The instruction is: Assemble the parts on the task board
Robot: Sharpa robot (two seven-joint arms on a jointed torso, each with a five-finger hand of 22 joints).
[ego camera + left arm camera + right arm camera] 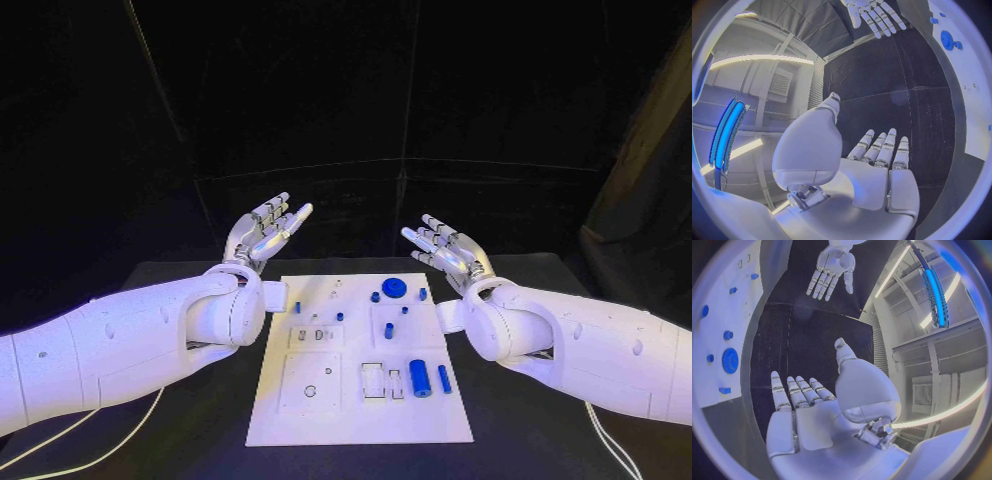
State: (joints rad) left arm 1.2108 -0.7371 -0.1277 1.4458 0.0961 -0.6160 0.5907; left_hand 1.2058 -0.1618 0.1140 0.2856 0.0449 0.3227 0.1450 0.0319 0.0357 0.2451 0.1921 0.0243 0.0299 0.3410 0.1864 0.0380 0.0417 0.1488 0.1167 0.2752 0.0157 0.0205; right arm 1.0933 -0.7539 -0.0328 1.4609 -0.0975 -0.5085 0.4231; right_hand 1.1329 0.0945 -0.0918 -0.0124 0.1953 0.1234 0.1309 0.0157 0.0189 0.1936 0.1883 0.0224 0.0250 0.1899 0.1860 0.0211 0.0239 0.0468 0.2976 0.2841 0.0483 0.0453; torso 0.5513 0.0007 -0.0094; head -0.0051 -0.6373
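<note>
A white task board (289, 425) lay flat in the middle of a black table (548, 440), its near edge closest to the robot. Toward the board's near right sat a blue cylinder (420, 378) lying on its side, with a slimmer blue peg (444, 378) just to its right. Farther back, several small blue pieces were scattered across the board, and a round blue disc (394, 284) stood near the far edge. None of the parts was being touched, so the assembly appeared not yet begun; the step in hand looked like a ready pose before a first pick. The next move would likely call for one hand to come down over a loose part and close on it.

Beyond the board's far corners, both hands were raised above the table. The left hand (267, 228) was released, fingers straight and spread, holding nothing. The right hand (446, 248) matched it, fingers apart and empty.
</note>
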